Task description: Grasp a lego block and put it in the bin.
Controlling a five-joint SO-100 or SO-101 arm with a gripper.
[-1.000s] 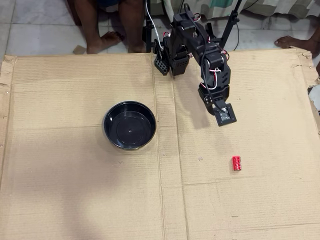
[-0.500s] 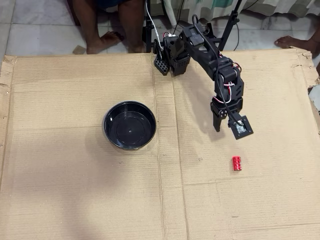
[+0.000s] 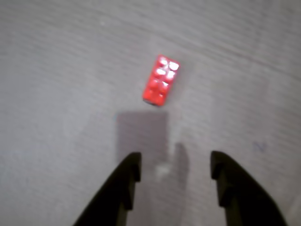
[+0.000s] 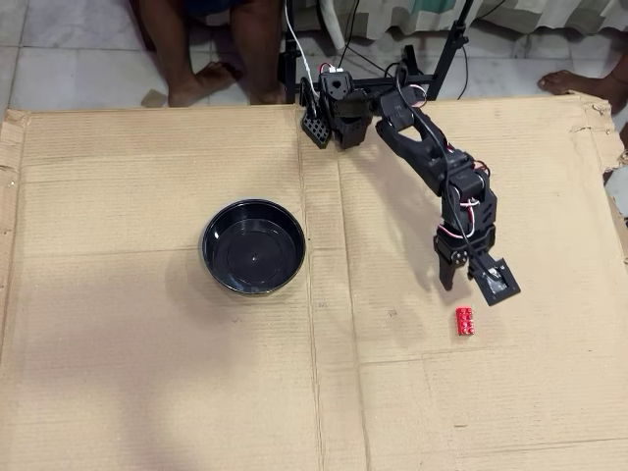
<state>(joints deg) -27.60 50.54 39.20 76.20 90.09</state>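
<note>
The red lego block (image 3: 161,80) lies on the cardboard, studs up, a little ahead of my open gripper (image 3: 175,165). The two black fingers stand apart with nothing between them. In the overhead view the block (image 4: 464,321) lies on the cardboard right of centre, just below the gripper (image 4: 467,283), which hovers above it and is apart from it. The bin (image 4: 253,246), a round glossy black bowl, sits empty well to the left of the arm.
A large sheet of cardboard (image 4: 147,373) covers the table top. The arm's base (image 4: 334,108) stands at the top edge. People's bare legs and feet (image 4: 211,59) are beyond the top edge, and another foot (image 4: 579,78) is at the top right.
</note>
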